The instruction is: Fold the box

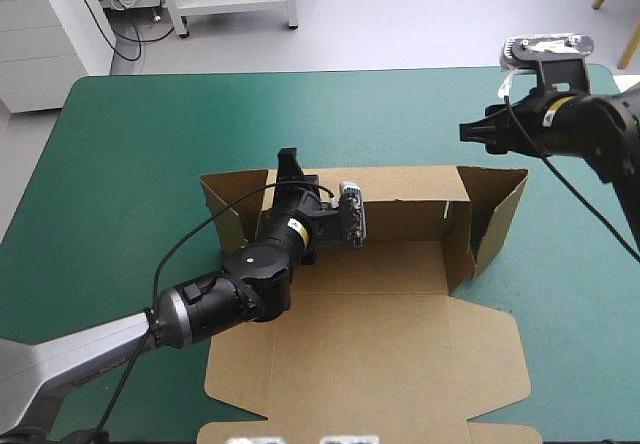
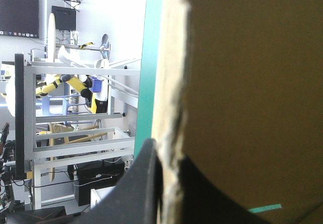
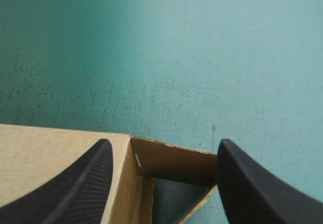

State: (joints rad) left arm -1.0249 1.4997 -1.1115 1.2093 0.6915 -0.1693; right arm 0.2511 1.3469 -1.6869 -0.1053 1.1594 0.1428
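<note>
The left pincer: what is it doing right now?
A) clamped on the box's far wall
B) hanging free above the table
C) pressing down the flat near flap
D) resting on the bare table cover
A: the left wrist view shows the left pincer all but shut over a board edge of the box, and the high view places it at the far wall.

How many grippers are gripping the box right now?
1: the left gripper, shut on the box's far wall. The right gripper hangs open near its far right corner.
</note>
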